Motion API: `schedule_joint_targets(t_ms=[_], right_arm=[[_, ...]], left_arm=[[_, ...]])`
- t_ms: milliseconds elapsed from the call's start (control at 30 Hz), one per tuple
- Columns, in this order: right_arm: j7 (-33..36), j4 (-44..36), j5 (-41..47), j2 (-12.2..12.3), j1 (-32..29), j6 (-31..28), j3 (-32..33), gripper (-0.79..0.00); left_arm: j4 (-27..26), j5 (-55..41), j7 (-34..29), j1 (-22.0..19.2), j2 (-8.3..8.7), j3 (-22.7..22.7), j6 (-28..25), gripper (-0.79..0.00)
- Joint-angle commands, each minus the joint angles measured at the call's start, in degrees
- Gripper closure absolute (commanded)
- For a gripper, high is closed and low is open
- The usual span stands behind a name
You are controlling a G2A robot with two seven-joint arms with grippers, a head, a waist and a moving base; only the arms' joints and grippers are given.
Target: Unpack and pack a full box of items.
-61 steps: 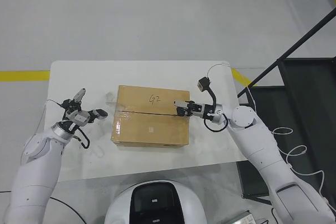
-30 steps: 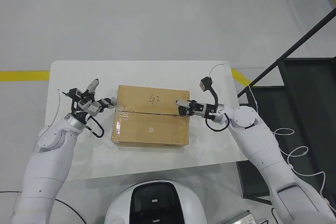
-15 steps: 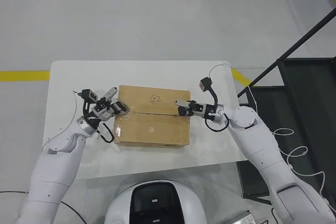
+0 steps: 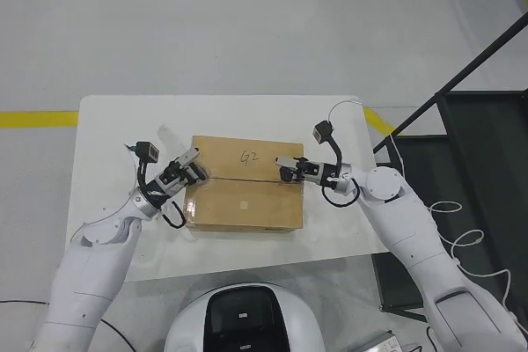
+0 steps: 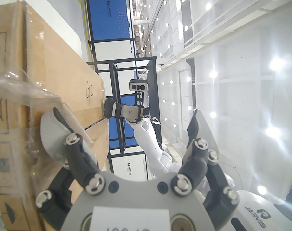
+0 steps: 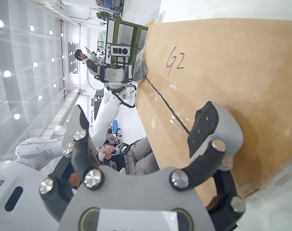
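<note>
Where the left arm ends, left end effector [image 4: 194,165]: fingers apart, at the left end of the box [image 4: 246,198] by its centre seam; one finger [image 5: 56,126] touches the cardboard, the other stands off it in the air.
clear film [image 5: 23,85]: crumpled and loose, just ahead of that touching finger, clinging to the box's end.
box: closed, flaps meeting at the seam, lying on the white tabletop [image 4: 114,123] between both end effectors.
right end effector [image 4: 282,169]: fingers apart, at the seam's right end; one finger [image 6: 203,126] lies at the box top beside the seam, the other off the box.
</note>
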Motion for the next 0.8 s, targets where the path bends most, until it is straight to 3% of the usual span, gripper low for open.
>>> schedule_joint_targets(t_ms=[0, 200, 500, 767], right_arm=[[0.11, 0.12, 0.18, 0.08, -0.1, -0.1, 0.35, -0.785], [0.69, -0.11, 0.63, 0.42, -0.62, -0.05, 1.55, -0.785], [0.73, -0.5, 0.6, 0.79, -1.44, 0.04, 2.77, -0.785], [0.61, -1.05, 0.69, 0.87, -1.89, 0.08, 2.95, -0.785]], left_arm=[[-0.61, -1.02, -0.41, 0.46, 0.02, -0.4, -1.53, -0.785], [-0.45, -0.65, -1.7, 0.36, 0.2, -0.88, -0.71, -0.785], [0.84, 6.11, -0.52, -2.1, -0.28, 2.42, -0.91, -0.785], [-0.75, 10.93, 0.46, -1.13, -0.03, 2.61, -2.16, -0.785]])
